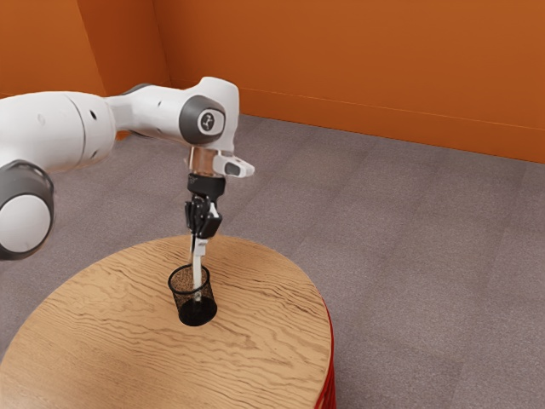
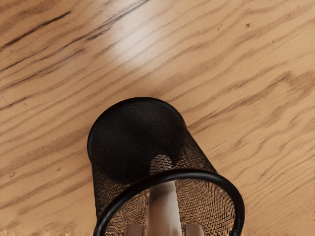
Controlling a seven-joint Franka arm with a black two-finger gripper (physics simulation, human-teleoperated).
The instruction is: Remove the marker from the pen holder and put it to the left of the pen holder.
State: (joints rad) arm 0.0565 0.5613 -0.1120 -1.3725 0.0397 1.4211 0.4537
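Observation:
The gripper points down above the pen holder's mouth, shut on the upper part of the marker. That white marker runs down into the black mesh pen holder, which stands upright on the round wooden table. In the wrist view, the gripper has its fingertips on both sides of the pale marker. The marker's lower part shows through the mesh of the pen holder, inside the rim.
The round table has bare wood on all sides of the pen holder. Its edge at the exterior view's right drops to a red side. Grey carpet and an orange wall lie beyond.

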